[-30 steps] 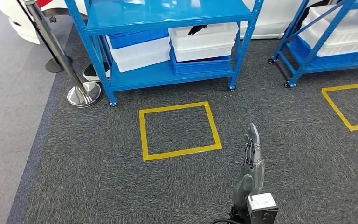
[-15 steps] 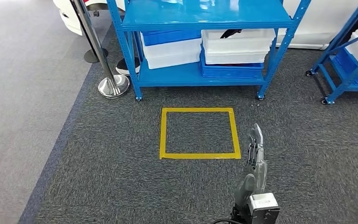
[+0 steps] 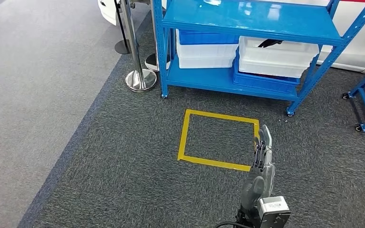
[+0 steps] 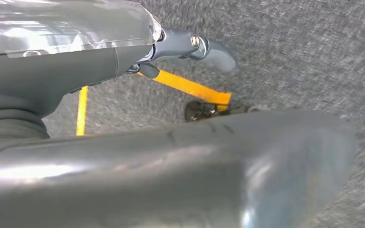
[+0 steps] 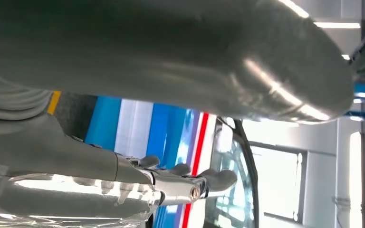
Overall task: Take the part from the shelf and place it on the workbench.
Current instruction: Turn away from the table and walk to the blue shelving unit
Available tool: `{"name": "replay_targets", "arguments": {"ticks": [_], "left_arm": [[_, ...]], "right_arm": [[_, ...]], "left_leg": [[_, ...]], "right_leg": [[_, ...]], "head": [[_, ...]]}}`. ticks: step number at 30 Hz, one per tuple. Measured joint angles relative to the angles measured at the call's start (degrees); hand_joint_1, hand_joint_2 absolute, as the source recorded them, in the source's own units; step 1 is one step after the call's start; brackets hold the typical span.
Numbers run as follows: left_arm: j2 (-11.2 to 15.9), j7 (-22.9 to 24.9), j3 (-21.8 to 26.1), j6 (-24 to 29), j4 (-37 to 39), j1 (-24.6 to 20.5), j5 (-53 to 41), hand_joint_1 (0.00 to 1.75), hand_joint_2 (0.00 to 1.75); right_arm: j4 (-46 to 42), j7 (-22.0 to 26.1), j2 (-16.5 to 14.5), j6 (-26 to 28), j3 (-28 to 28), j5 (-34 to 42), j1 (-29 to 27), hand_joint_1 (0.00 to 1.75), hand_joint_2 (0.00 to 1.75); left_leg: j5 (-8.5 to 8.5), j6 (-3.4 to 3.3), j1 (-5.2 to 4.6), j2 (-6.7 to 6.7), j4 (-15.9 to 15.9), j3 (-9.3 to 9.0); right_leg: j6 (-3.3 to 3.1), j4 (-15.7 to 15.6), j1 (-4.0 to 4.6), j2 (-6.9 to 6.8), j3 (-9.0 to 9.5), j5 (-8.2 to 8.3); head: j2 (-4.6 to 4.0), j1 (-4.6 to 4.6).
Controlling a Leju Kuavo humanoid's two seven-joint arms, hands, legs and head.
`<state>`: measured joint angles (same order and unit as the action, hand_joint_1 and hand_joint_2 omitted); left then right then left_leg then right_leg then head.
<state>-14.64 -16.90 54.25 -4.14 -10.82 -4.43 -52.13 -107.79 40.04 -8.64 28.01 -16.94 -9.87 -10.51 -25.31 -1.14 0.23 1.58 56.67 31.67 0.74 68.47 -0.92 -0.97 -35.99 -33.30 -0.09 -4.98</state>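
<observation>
- The right hand (image 3: 261, 164) is held well above the carpet, its fingers (image 3: 265, 137) stretched out straight and close together, with nothing in them.
- In its wrist view the left hand (image 4: 123, 57) is seen over the carpet; its fingers (image 4: 214, 50) are extended clear of the thumb and nothing is held.
- The blue shelf (image 3: 247, 21) stands well ahead of the right fingertips, beyond the yellow taped square (image 3: 217, 140), whose far right corner is seen just beside them.
- A dark item (image 3: 269, 42) is seen in the top white bin (image 3: 275, 59) on the lower level, ahead of the fingertips and slightly to their right. It is judged to be the part; its shape is too small to be made out.
- The step in hand is judged to be the approach to the shelf; nothing is grasped yet.
- The approach is best finished with the body squared to the shelf front and the feet brought into the taped square, so that the bin falls straight ahead of the fingers.
- The fingers should be spread only once the hand is raised to the gap between the bin rim and the upper level; that clearance looks tight.
- The chrome stanchion (image 3: 140, 78), far to the left of the fingers, and the blue upright nearest the bin should be kept clear of the arm's swing.
</observation>
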Motion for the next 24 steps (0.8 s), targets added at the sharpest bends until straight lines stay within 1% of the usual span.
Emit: {"name": "replay_targets", "arguments": {"ticks": [1, 2, 3, 4, 5, 6, 7, 8, 12, 16, 19, 22, 24], "left_arm": [[0.0, 0.0, 0.0, 0.0, 0.0, 0.0, 0.0, 0.00, 0.00], [0.0, 0.0, 0.0, 0.0, 0.0, -0.1, 0.0, 0.00, 0.00], [0.0, 0.0, 0.0, 0.0, 0.0, 0.0, -0.1, 0.00, 0.00], [0.0, 0.0, 0.0, 0.0, 0.0, 0.0, -0.1, 0.00, 0.00], [0.0, 0.0, 0.0, 0.0, 0.0, 0.0, -0.2, 0.00, 0.00], [0.0, 0.0, 0.0, 0.0, 0.0, 0.0, -0.2, 0.00, 0.00], [0.0, 0.0, 0.0, 0.0, 0.0, 0.0, -0.3, 0.00, 0.00], [0.0, 0.0, 0.0, 0.0, 0.0, 0.0, -0.3, 0.00, 0.00], [0.0, 0.0, 0.0, 0.0, 0.0, 0.0, -0.6, 0.00, 0.00], [0.0, 0.0, 0.0, 0.0, 0.0, 0.0, -0.9, 0.00, 0.00], [0.0, 0.0, 0.0, 0.0, 0.0, 0.0, -1.1, 0.00, 0.00], [0.1, 0.0, 0.0, -0.1, 0.0, 0.0, -1.4, 0.00, 0.00], [0.1, 0.0, 0.0, -0.1, 0.0, 0.0, -1.6, 0.00, 0.00]], "right_arm": [[0.0, 0.0, 0.1, 0.3, 0.0, 0.2, -0.1, 0.00, 0.00], [0.0, 0.0, 0.2, 0.6, 0.0, 0.4, -0.1, 0.00, 0.00], [0.0, 0.0, 0.4, 0.8, 0.0, 0.5, -0.1, 0.00, 0.00], [0.0, 0.0, 0.4, 1.0, 0.0, 0.6, -0.1, 0.00, 0.00], [-0.1, 0.0, 0.5, 1.2, 0.0, 0.7, -0.1, 0.00, 0.00], [-0.1, 0.0, 0.5, 1.3, 0.0, 0.7, 0.0, 0.00, 0.00], [-0.2, 0.0, 0.5, 1.4, 0.0, 0.7, 0.1, 0.00, 0.00], [-0.2, 0.0, 0.5, 1.4, 0.0, 0.7, 0.1, 0.00, 0.00], [-0.3, 0.0, 0.5, 1.9, 0.0, 0.5, 0.2, 0.00, 0.00], [-0.3, 0.0, 0.5, 3.3, 0.0, 0.0, 0.1, 0.00, 0.00], [-0.3, 0.0, 0.5, 3.7, 0.0, -0.1, 0.0, 0.00, 0.00], [-0.4, 0.0, 0.5, 4.3, 0.0, 0.2, -0.4, 0.00, 0.00], [-0.8, 0.0, 0.5, 5.0, 0.0, 0.4, -0.6, 0.00, 0.00]], "left_leg": [[-0.01, -0.06, -0.07, -0.37, 0.0, 0.01], [-0.04, -0.10, -0.15, -0.72, 0.0, -0.03], [-0.09, -0.09, -0.21, -1.11, 0.1, -0.12], [-0.18, -0.05, -0.23, -1.48, 0.2, -0.25], [-0.33, 0.04, -0.23, -1.80, 0.3, -0.38], [-0.52, 0.21, -0.29, -2.05, 0.5, -0.44], [-0.71, 0.42, -0.37, -2.25, 0.7, -0.40], [-0.95, 0.54, -0.49, -2.36, 1.0, -0.31], [-1.22, -0.06, -0.63, -2.38, 1.0, -0.26], [-1.07, 0.30, -0.60, -2.36, 0.6, -0.47], [-1.11, 0.65, -0.57, -2.36, 0.6, -0.51], [-1.35, 0.41, -0.64, -2.36, 0.9, -0.43], [-1.39, 0.26, -0.72, -2.36, 0.9, -0.39]], "right_leg": [[0.02, 3.5, 0.02, 0.51, -1.86, -1.27], [0.00, 5.5, 0.03, 0.68, -3.12, -1.54], [-0.08, 5.4, 0.05, 0.74, -3.37, -0.57], [-0.22, 3.2, 0.06, 0.75, -2.53, 1.39], [-0.41, -0.6, 0.05, 0.76, -0.89, 3.80], [-0.58, -4.4, 0.10, 0.82, 0.79, 5.52], [-0.74, -7.3, 0.15, 0.88, 2.01, 6.57], [-0.81, -8.9, 0.19, 0.93, 2.66, 6.97], [-1.04, -9.5, 0.37, 1.01, 2.88, 6.89], [-1.38, -9.5, 0.45, 1.00, 2.88, 6.75], [-1.45, -9.5, 0.42, 1.01, 2.87, 6.74], [-1.35, -9.5, 0.27, 0.99, 2.91, 6.73], [-1.16, -9.7, 0.22, 1.01, 2.96, 6.80]], "head": [[0.00, 0.01], [0.00, 0.01], [0.00, 0.00], [0.00, 0.00], [0.00, 0.00], [0.00, 0.01], [0.00, 0.00], [0.00, -0.01], [0.00, -0.03], [0.00, -0.04], [0.00, -0.04], [0.00, -0.04], [0.00, -0.04]]}}
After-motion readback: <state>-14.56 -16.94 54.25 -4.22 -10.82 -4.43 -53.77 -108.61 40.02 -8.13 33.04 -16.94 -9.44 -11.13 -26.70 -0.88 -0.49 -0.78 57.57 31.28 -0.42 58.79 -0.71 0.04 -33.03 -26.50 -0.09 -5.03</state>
